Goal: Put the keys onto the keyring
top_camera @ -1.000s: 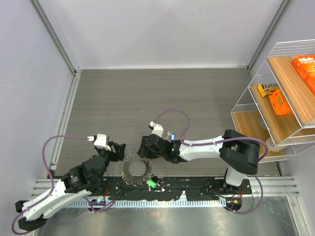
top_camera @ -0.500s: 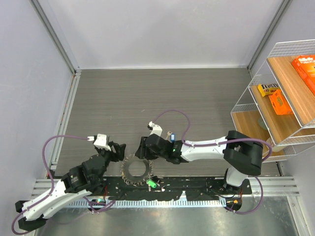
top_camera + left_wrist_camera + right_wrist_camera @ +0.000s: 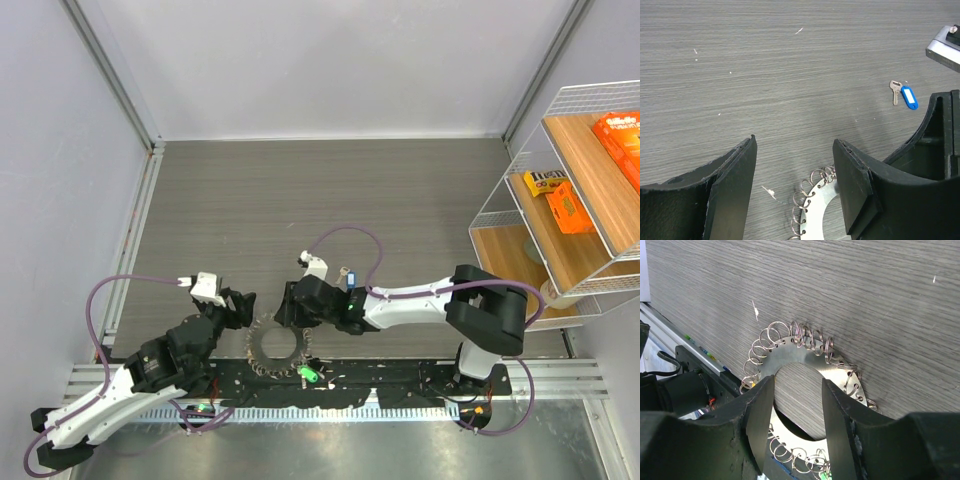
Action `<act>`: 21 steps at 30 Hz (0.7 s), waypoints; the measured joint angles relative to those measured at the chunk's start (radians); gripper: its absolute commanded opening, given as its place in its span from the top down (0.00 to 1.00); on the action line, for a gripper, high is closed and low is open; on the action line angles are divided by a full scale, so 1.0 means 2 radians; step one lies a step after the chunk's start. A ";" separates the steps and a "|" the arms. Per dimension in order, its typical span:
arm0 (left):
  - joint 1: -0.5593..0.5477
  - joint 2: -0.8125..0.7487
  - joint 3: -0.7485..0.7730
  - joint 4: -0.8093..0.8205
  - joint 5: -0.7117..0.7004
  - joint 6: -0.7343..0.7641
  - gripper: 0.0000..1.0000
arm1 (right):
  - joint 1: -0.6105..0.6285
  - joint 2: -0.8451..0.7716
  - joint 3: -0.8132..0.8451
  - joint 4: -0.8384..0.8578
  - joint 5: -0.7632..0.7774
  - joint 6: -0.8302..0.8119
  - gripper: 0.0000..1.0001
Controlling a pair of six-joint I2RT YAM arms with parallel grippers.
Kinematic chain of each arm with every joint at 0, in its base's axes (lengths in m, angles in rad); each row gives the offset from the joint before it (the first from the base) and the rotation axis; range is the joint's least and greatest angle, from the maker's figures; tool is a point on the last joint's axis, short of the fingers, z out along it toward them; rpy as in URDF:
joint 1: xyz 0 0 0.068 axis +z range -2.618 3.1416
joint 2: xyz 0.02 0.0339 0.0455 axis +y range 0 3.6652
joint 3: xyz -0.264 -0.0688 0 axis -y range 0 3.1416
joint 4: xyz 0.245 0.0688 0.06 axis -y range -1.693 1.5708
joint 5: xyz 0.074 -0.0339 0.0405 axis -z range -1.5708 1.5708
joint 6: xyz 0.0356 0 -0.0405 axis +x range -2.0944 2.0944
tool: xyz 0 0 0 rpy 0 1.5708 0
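The keyring (image 3: 273,347), a flat silvery ring fringed with small wire loops, lies at the table's near edge, partly over the black rail. In the left wrist view its rim (image 3: 816,202) shows low between my fingers. My left gripper (image 3: 240,305) (image 3: 795,150) stands open at its left rim, holding nothing. My right gripper (image 3: 285,312) (image 3: 797,385) is open above the ring's hole, fingertips close over the plate (image 3: 790,352). A blue-headed key (image 3: 352,275) (image 3: 908,96) lies on the table beyond the right wrist. A green-headed key (image 3: 308,374) rests on the rail.
A black rail (image 3: 400,378) runs along the near edge under the arm bases. A wire shelf (image 3: 570,205) with orange boxes stands at the right. Grey walls close in the wood-grain table (image 3: 300,200) on three sides.
My right gripper has shifted slightly left and down toward the keyring and narrowed a little. The left gripper and the ring have not moved.
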 measured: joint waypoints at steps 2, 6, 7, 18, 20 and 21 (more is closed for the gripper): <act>0.000 0.000 0.000 0.000 0.000 0.000 0.32 | 0.000 0.002 0.000 0.000 -0.001 0.000 0.52; 0.000 0.000 0.000 0.000 0.000 0.000 0.32 | 0.000 0.009 0.007 -0.001 -0.005 -0.006 0.52; 0.000 0.000 0.000 0.000 0.000 0.000 0.32 | 0.000 0.011 0.011 -0.002 -0.006 -0.009 0.52; 0.000 0.000 0.000 0.000 0.000 0.000 0.32 | 0.000 0.014 0.030 -0.006 -0.009 -0.023 0.51; 0.000 0.000 0.000 0.000 0.000 0.000 0.32 | 0.000 0.014 0.030 -0.006 -0.009 -0.023 0.51; 0.000 0.000 0.000 0.000 0.000 0.000 0.32 | 0.000 0.014 0.029 -0.006 -0.009 -0.023 0.52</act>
